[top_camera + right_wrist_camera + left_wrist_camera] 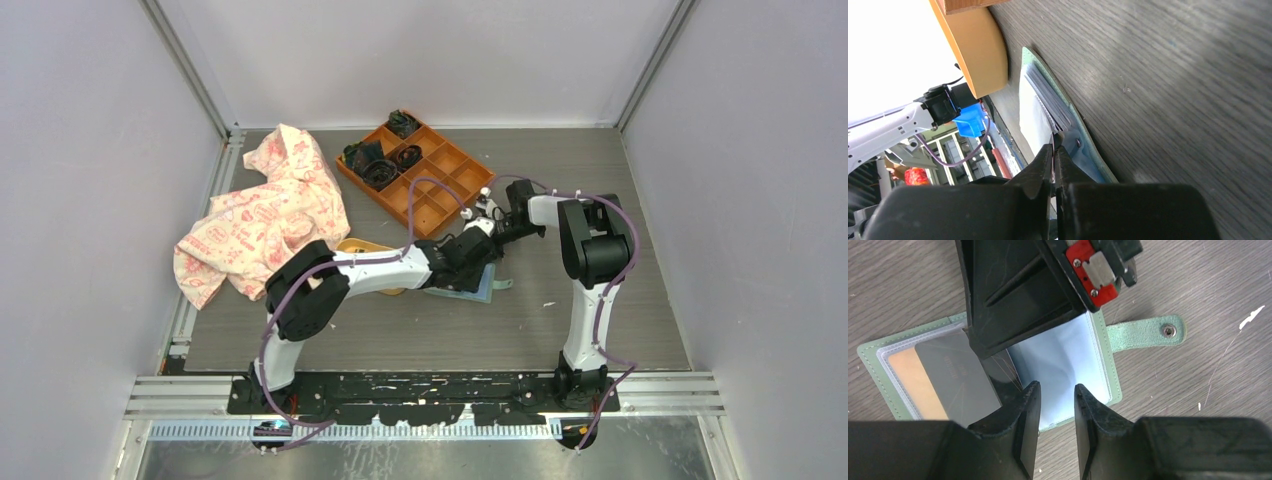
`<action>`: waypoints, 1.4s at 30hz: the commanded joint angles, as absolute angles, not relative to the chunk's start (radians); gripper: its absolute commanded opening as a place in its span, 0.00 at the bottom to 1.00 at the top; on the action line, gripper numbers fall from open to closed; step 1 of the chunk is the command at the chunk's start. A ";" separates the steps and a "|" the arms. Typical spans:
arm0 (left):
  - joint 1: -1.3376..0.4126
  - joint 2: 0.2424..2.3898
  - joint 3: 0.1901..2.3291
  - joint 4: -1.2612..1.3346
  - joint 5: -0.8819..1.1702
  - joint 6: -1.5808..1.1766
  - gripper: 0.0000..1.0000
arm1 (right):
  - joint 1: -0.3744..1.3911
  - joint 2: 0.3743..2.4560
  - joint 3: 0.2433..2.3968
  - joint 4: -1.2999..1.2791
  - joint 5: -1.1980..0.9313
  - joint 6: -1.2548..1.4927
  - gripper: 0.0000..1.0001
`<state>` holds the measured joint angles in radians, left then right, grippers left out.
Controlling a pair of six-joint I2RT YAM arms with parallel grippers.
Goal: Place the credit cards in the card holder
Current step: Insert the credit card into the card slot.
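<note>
The green card holder (1143, 332) lies open on the table, clear sleeves up; it also shows in the top view (482, 290). A dark grey card (955, 375) lies on its left half over the tan-orange lining; I cannot tell if it sits inside a slot. My left gripper (1057, 387) hovers over the right half, open and empty. My right gripper (1053, 147) is shut on the edge of a clear sleeve of the card holder (1048, 97), lifting it. It shows in the left wrist view (1098, 275). No pale card is identifiable.
A yellow oval dish (365, 247) sits just left of the card holder, close to it in the right wrist view (980, 50). The orange compartment tray (420, 170) holds dark items behind. A patterned cloth (260, 215) lies at the left.
</note>
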<state>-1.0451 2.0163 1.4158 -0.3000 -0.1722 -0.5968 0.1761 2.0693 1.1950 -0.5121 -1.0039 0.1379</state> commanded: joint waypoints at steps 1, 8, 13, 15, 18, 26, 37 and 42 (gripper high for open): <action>-1.020 2.025 1.454 -0.312 -0.230 -0.602 0.33 | 0.182 2.076 1.221 -0.515 -0.946 0.112 0.13; -0.988 2.011 1.424 -0.312 -0.258 -0.613 0.36 | 0.179 2.040 1.234 -0.543 -0.943 0.085 0.29; -0.978 1.997 1.408 -0.304 -0.265 -0.603 0.36 | 0.169 2.007 1.236 -0.554 -0.951 0.072 0.36; -0.975 1.995 1.412 -0.307 -0.268 -0.594 0.36 | 0.159 1.994 1.238 -0.566 -0.956 0.060 0.38; -0.973 1.978 1.412 -0.302 -0.260 -0.573 0.36 | 0.140 1.966 1.239 -0.591 -0.961 0.032 0.38; -0.971 1.806 1.301 -0.212 -0.163 -0.445 0.35 | 0.112 1.835 1.206 -0.630 -0.960 -0.121 0.28; -0.826 1.700 1.151 -0.175 -0.067 -0.411 0.36 | 0.222 1.886 1.196 -0.626 -0.760 -0.079 0.01; -0.760 1.758 1.189 -0.241 -0.057 -0.383 0.28 | 0.283 1.916 1.198 -0.602 -0.675 -0.038 0.01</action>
<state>-0.7982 1.7325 1.1511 -0.2234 -0.0921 -0.4225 0.2455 1.9003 1.1946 -0.6247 -0.7696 -0.0750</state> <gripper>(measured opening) 0.336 0.030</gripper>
